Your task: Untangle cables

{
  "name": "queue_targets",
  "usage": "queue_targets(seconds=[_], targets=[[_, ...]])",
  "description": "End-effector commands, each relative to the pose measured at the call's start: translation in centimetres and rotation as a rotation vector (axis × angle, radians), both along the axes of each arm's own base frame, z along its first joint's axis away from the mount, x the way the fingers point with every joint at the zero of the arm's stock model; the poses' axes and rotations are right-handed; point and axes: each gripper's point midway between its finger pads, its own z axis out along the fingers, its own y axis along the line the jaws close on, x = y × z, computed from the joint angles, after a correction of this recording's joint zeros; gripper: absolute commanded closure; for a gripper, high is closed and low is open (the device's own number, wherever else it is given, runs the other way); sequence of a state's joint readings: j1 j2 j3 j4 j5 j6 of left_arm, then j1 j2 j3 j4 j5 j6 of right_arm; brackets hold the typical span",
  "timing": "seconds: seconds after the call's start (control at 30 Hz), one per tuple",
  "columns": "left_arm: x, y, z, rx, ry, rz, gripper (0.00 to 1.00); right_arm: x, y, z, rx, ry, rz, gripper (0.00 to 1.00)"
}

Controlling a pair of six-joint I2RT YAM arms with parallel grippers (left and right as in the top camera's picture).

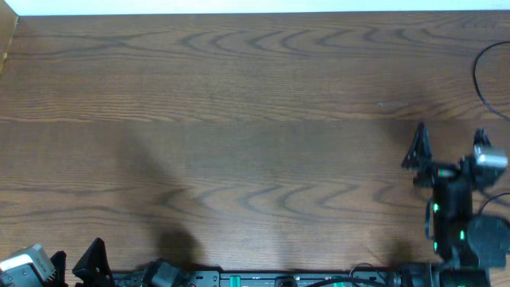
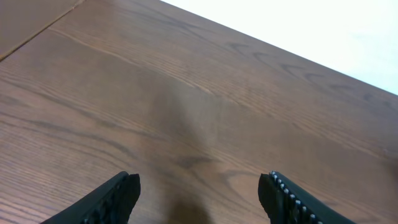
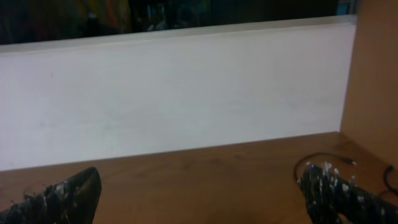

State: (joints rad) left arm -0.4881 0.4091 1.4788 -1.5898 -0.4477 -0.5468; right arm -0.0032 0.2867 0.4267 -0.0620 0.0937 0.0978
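The right gripper has its jaws spread wide, holding nothing, over the table. The left gripper has its jaws parted, also empty. A thin black cable loops at the table's far right and is largely cut off by the frame edge. What may be its plug end lies near the right fingers.

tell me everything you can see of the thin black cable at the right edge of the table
The black cable is a thin, flexible cord, dark and plastic-looking. Only a slack arc shows from overhead, bowing leftward; the rest runs off the picture's right edge. It lies flat on the wooden table, toward the far right. Only the table touches the visible part; no knot shows.
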Motion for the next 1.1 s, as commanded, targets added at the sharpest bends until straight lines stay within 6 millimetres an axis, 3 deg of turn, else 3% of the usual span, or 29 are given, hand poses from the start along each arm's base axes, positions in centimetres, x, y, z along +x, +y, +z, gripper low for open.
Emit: queue_targets(seconds=[0.0, 0.1, 0.37, 0.57, 0.77, 1.07], targets=[[0.1, 0.1, -0.1, 0.003, 0.000, 0.011, 0.33, -2.2, -0.6, 0.1, -0.014, -0.051, -0.036, 0.01], [0.0, 0.2, -0.1, 0.005, 0.004, 0.011, 0.33, -4.7, -1.8, 0.9, -0.003, -0.128, -0.108, 0.01], [-0.1, 0.2, -0.4, 0.011, 0.014, 0.011, 0.33, -3.7, -0.9, -1.0, -0.012, -0.061, -0.054, 0.01], [-0.2, 0.3, -0.4, 0.012, 0.017, 0.011, 0.33, -1.6, -0.1, -5.4, 0.010, -0.021, -0.006, 0.01], [-0.2, 0.3, -0.4, 0.016, 0.019, 0.009, 0.33, -0.3, 1.1, -7.7, 0.135, -0.137, 0.087, 0.01], [-0.2, 0.3, -0.5, 0.020, 0.021, 0.007, 0.33, 0.1, 1.1, -9.4, 0.090, -0.056, 0.077, 0.01]])
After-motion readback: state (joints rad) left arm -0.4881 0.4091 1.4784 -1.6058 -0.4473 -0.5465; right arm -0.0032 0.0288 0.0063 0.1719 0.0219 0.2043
